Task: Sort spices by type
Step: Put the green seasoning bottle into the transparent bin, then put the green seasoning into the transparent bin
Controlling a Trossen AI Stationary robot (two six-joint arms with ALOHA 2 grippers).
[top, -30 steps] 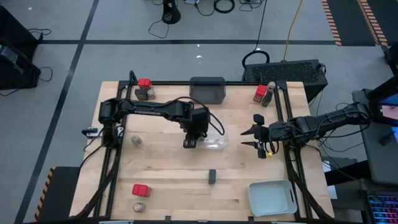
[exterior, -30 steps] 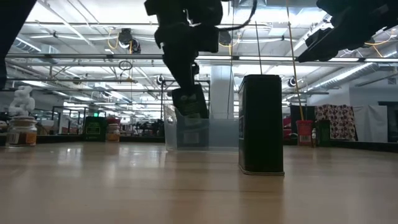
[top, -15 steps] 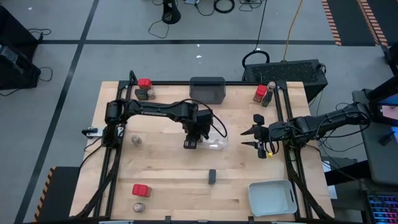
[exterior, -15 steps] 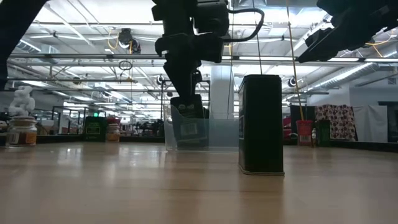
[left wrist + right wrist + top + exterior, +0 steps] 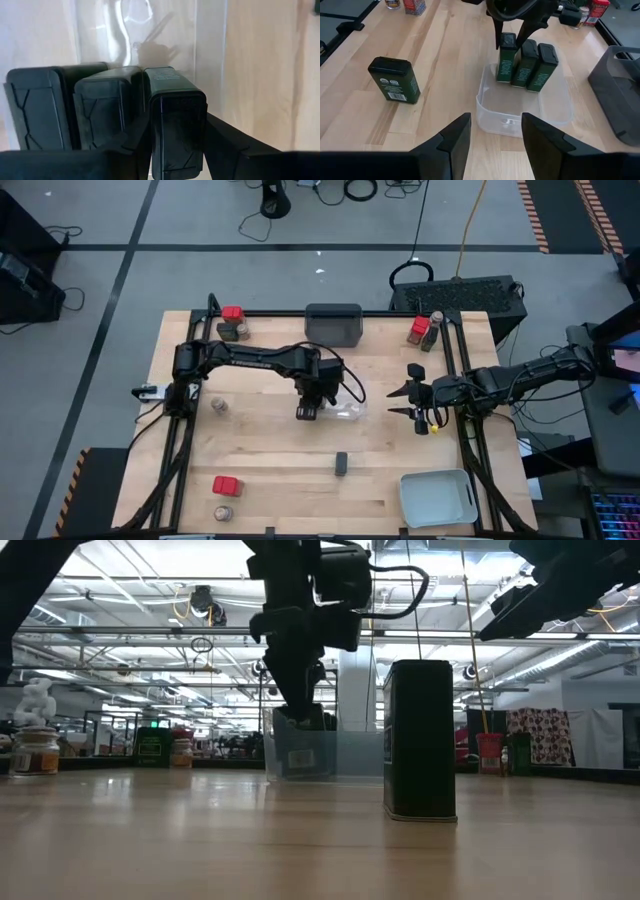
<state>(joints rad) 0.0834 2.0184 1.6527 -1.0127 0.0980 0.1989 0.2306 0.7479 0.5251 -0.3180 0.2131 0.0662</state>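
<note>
The left hand (image 5: 309,409) hangs over the clear tray (image 5: 547,112) near the middle of the counter (image 5: 270,460), pinching a black spice tin (image 5: 506,62) and setting it upright at the end of a row with two more black tins (image 5: 532,64) already in that tray. So the step in hand is placing the third black tin with its kind; from the low view it looks down inside the tray wall, though I cannot tell if it rests on the floor of the tray

The right hand (image 5: 414,399) waits at three o'clock, fingers spread and holding nothing

What comes next, I judge: the left hand should part its fingers and lift straight up so the row is not knocked over. Then the lone black tin (image 5: 341,464) at six o'clock wants fetching. Red-topped containers (image 5: 226,485) and round jars (image 5: 223,511) at seven o'clock, a jar (image 5: 218,406) at nine, and groups of three at eleven (image 5: 233,323) and one o'clock (image 5: 421,328) are left for the dark grey tray (image 5: 333,323) at twelve and the pale tray (image 5: 438,497) at five
</note>
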